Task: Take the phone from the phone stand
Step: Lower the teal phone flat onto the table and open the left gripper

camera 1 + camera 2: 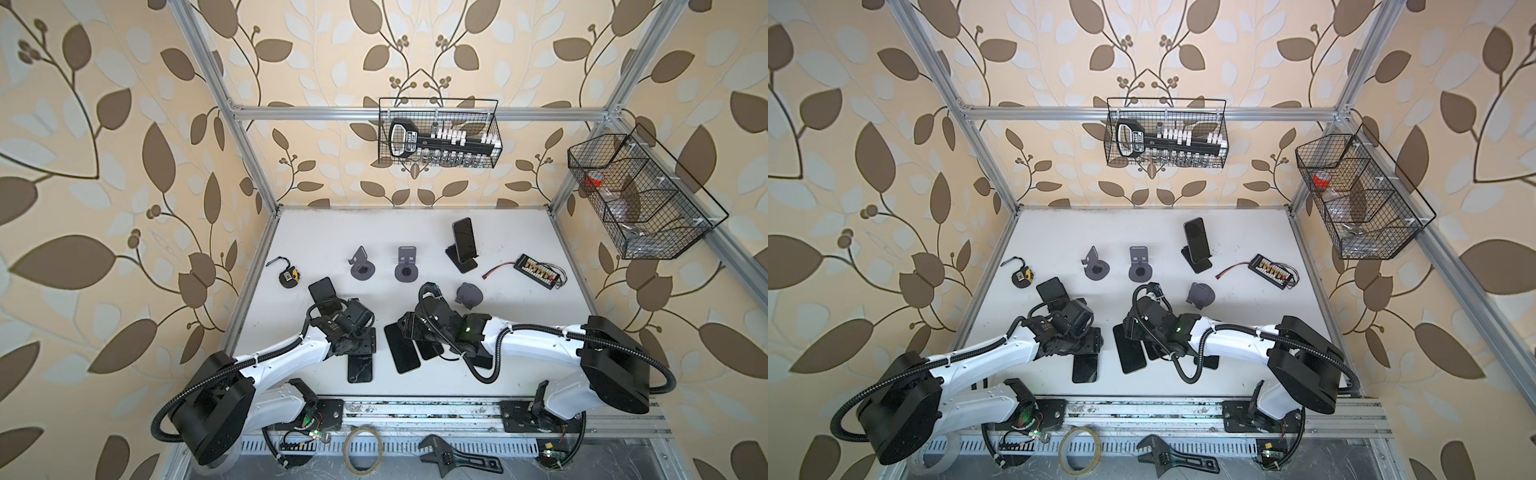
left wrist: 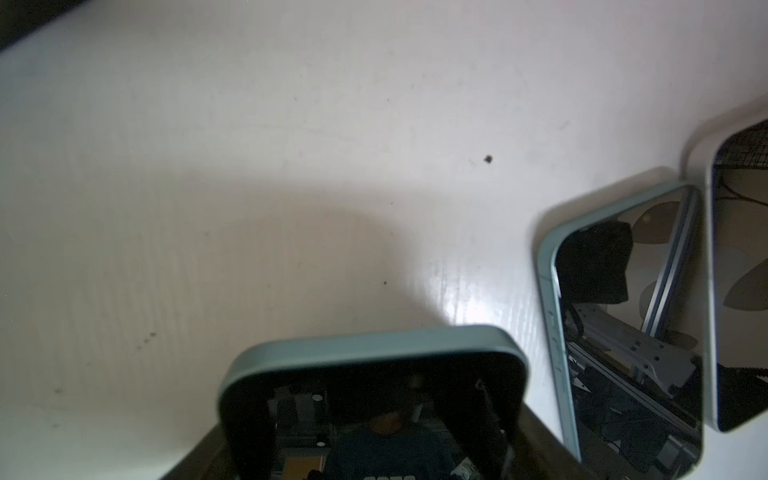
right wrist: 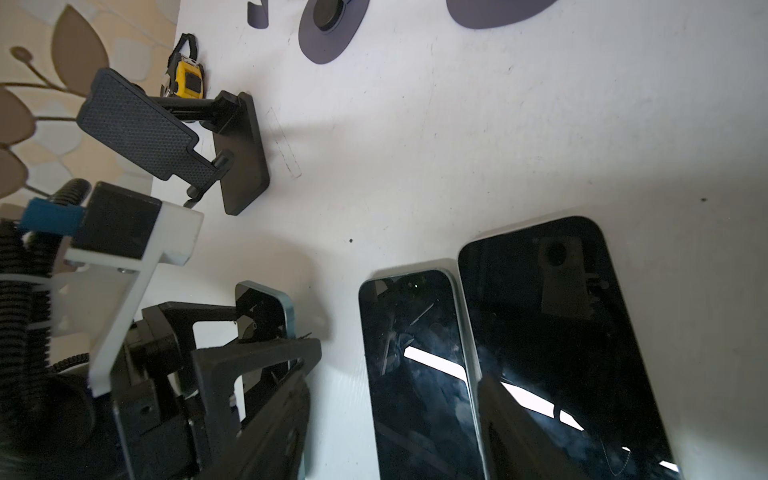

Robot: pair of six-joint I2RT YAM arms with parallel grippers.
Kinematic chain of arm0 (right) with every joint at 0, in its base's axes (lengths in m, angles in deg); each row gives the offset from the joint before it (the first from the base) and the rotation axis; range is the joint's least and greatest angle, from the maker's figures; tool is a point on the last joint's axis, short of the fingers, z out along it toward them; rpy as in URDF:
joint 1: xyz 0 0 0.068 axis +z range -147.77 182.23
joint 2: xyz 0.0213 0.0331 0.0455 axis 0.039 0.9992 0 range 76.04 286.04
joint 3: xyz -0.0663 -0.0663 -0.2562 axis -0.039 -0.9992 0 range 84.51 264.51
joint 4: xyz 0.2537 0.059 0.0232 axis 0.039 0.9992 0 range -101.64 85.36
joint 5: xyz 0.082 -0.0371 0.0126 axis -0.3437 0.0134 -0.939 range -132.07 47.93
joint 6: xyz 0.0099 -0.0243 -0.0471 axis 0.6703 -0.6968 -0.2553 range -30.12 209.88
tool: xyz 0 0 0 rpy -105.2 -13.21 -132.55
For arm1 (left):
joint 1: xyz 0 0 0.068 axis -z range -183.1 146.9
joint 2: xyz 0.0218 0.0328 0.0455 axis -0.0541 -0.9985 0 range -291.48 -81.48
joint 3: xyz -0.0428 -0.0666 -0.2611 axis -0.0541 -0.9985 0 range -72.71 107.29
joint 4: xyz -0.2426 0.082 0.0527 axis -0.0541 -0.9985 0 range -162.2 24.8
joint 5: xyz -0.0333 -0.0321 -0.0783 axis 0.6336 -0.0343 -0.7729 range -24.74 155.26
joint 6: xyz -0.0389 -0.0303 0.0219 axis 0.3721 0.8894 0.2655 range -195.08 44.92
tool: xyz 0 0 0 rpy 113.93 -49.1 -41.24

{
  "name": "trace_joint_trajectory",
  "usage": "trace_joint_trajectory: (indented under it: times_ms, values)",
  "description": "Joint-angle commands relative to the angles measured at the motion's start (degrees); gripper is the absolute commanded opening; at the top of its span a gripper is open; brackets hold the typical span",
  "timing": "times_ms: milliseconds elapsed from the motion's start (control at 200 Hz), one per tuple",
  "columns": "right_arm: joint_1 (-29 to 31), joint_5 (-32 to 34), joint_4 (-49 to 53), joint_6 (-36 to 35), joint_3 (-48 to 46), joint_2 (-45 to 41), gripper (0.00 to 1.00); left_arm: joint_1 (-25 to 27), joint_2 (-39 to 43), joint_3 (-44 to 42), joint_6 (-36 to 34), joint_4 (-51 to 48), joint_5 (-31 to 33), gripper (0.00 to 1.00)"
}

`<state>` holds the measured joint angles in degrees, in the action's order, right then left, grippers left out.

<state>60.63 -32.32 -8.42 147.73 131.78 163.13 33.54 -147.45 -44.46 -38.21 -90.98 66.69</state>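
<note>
Teal-edged phone clamped in the left gripper at the table's near side.
The right wrist view shows the fingers on it. Only the top views show a second phone, upright on the far stand. The empty black stand sits by the left edge. Right gripper: apart. Bare table lies beyond.

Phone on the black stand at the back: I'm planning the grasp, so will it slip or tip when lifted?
Probably rigid and slippery: the phone is a glossy slab. It leans back on the stand, so a sideways push may topple both.
</note>
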Motion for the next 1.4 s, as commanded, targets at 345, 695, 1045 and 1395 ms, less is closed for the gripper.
trace_joint_trajectory:
  times_ms: [345, 695, 1045, 1395]
  values:
    - [0.6, 0.7, 1.8, 2.1, 0.5, -2.4, 0.66, -0.5, 6.1, -1.5, 2.6, -2.7, 1.1, 0.68]
    - [1.5, 1.6, 3.3, 2.4, 2.0, -2.5, 0.68, -0.5, 8.7, -2.2, 2.8, -2.6, 2.2, 0.75]
    - [2.0, 1.1, 2.7, 2.2, 3.3, -0.8, 0.68, -0.6, 11.0, -2.3, 3.3, -3.5, 2.2, 0.79]
    - [1.9, 1.8, 4.0, 1.8, 2.8, -2.6, 0.68, -0.5, 11.8, -1.7, 2.7, -4.2, 2.4, 0.79]
